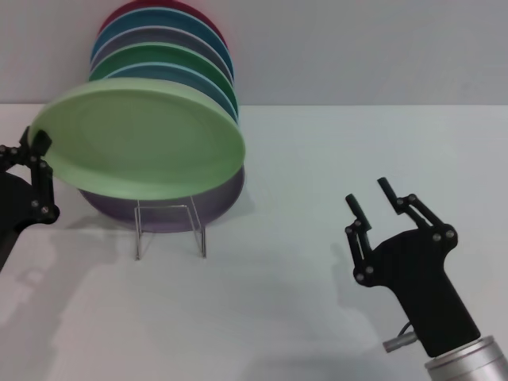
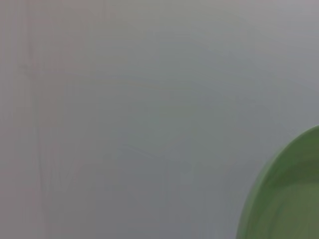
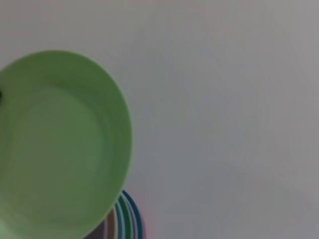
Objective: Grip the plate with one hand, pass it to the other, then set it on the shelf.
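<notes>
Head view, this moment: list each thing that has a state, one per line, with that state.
Mint-green plate: lifted, tilted, held by its rim in front of the rack, not slotted.
Left gripper: shut on the plate's left rim.
Right gripper: open, holding nothing, off to the right, clear of the plate.
Clear rack: upright on the table, loaded with plates.
Stacked plates: standing on edge in the rack.

Left hand [image 1: 33, 147] clamped (far left) — right hand [image 1: 375, 198] spread, low
</notes>
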Controlling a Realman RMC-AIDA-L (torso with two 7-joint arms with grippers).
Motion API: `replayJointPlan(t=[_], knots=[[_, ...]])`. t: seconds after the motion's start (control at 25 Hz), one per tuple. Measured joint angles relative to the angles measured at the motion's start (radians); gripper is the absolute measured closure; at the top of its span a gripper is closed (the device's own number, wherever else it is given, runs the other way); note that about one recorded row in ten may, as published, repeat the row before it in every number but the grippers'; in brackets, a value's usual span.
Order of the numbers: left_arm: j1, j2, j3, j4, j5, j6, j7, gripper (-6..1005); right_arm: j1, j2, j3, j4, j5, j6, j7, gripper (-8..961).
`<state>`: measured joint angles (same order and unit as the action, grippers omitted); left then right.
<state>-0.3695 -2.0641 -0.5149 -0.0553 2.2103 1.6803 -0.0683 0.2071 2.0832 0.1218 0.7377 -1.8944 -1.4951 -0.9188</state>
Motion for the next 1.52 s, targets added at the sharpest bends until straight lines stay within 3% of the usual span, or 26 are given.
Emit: replayJointPlan(t=[0.32, 0.8, 1.36, 1.4, 1.52], knots=[[-0.001, -0.004, 0.062, -0.004, 0.000, -0.094, 0.067, 902, 0.011, 0.000, 0.029, -0.029, 0.050, 0.000, 0.005, 620], [0.000, -0.007, 0.060, -0.034, -0.004, -0.201, 0.088, 882, 0.030, 0.000, 0.049, -0.058, 0.052, 0.027, 0.032, 619], [0.022, -0.007, 0.060, -0.042, -0.003, -0.200, 0.077, 859, 0.035, 0.000, 0.090, -0.068, 0.052, 0.044, 0.042, 619], [0.052, -0.005, 0.057, -0.053, -0.006, -0.160, 0.077, 857, 0.035, 0.000, 0.105, -0.072, 0.052, 0.050, 0.058, 619], [0.089, -0.003, 0.057, -0.060, -0.006, -0.087, 0.075, 729, 0.039, 0.000, 0.166, -0.095, 0.052, 0.067, 0.147, 619]])
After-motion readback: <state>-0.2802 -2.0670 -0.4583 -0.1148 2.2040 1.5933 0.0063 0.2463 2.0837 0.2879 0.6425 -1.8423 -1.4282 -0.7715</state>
